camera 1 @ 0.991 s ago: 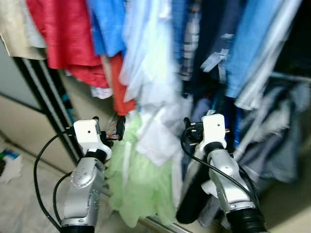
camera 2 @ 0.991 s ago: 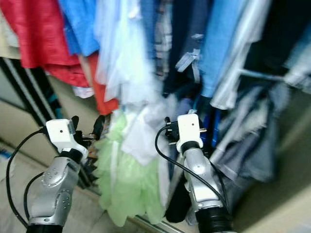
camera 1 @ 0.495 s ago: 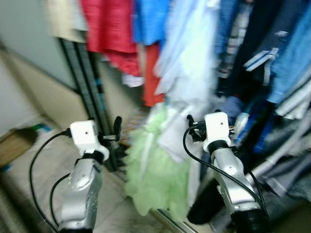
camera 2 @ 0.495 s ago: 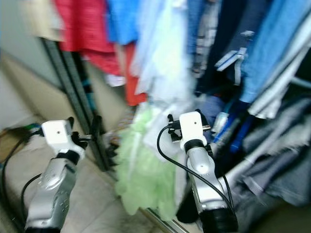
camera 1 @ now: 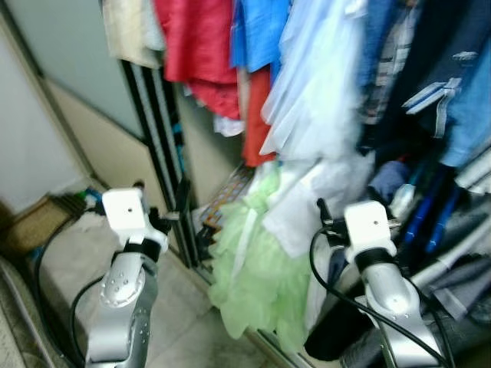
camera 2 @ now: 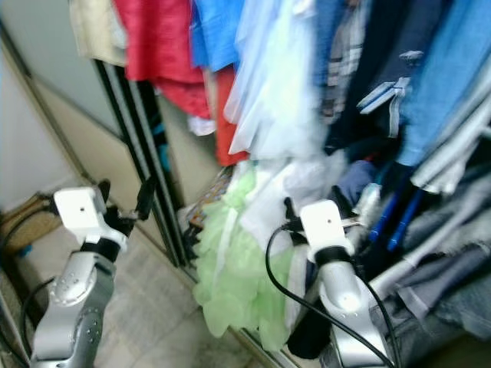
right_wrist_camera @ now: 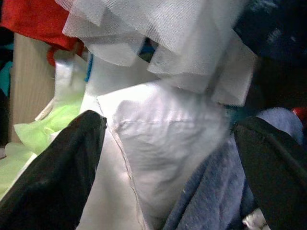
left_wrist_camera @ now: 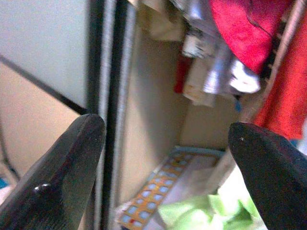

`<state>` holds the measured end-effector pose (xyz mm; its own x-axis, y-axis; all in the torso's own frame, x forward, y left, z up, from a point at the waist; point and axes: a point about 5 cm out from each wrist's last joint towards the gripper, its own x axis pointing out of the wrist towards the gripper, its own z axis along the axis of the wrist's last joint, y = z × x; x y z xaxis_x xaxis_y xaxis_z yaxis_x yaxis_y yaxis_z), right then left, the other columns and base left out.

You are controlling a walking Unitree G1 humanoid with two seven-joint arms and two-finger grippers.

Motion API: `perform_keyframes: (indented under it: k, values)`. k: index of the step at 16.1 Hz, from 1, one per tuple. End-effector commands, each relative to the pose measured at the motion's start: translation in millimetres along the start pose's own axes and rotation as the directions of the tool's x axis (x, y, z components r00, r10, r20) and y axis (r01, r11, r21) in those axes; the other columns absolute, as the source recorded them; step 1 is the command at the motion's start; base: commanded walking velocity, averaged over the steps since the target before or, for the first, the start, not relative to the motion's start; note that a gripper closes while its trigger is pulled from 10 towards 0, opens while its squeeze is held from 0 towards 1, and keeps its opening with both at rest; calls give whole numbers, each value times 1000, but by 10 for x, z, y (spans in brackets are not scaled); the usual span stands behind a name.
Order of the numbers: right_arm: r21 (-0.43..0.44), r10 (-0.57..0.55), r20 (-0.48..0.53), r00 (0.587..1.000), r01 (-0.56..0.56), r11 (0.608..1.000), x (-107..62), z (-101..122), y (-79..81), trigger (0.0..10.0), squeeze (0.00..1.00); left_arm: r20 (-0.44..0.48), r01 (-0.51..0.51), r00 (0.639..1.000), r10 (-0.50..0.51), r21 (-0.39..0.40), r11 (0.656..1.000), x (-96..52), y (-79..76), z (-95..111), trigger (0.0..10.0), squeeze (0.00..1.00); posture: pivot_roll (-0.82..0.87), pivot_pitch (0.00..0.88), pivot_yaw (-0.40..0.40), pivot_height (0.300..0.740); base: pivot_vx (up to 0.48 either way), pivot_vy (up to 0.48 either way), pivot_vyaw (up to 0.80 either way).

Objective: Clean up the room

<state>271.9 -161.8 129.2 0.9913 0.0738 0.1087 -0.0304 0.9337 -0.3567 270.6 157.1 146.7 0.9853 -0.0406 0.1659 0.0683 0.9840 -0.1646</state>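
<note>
An open wardrobe hangs full of clothes: a red garment, a blue one, pale tulle and dark shirts. Below them droop a light green frilly garment and a white garment. My left gripper is open and raised in front of the wardrobe's black door frame, with nothing between its fingers. My right gripper is open too. It points at the white garment and a blue-grey cloth from close by, and I cannot tell if it touches them.
A patterned flat thing lies on the wardrobe floor behind the green garment. Pale tiled floor runs in front of the wardrobe. A brown box stands by the wall at the left. A heap of grey and blue clothes fills the lower right.
The camera has swung to the left, so the clothes sit further right in the picture and the wall and more of the door frame and floor have come into view. Both arms hold the same raised pose.
</note>
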Motion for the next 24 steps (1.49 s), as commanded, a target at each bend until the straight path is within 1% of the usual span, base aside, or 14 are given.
perform_keyframes:
  k: [1,5,9,13,15,20,22,24]
  values:
    - [9,20,36,999,-20,1000,4,95,43,10000,0,-8,-18,1000,18,1,1000,-33,30,9,10000,0,-70,0,17,740,0,0,800]
    - [18,47,40,998,-48,999,-1,136,116,10000,0,-28,-24,999,24,-6,1000,-66,4,8,10000,0,-58,0,16,740,0,0,800]
    - [32,34,34,999,-36,999,29,135,99,10000,0,-32,-33,999,32,-7,999,-79,17,19,10000,0,-55,0,18,740,0,0,800]
    - [43,37,38,999,-38,998,48,160,138,10000,0,-41,-33,999,33,-8,999,-67,9,16,10000,0,-55,0,18,740,0,0,800]
    - [44,34,47,998,-36,998,96,180,139,10000,0,-42,-38,998,37,-7,999,-61,3,17,10000,0,-56,0,20,740,0,0,800]
    - [42,40,57,998,-43,998,140,202,144,10000,0,-34,-58,998,57,-3,998,-44,12,23,10000,0,-56,0,15,740,0,0,800]
    - [40,40,67,997,-43,998,177,221,141,10000,0,-28,-92,995,92,0,996,-23,48,22,10000,0,-66,0,23,740,0,0,800]
    - [30,27,100,995,-30,999,252,281,105,10000,0,-31,-97,995,97,4,995,29,69,4,10000,0,-87,0,40,740,0,0,800]
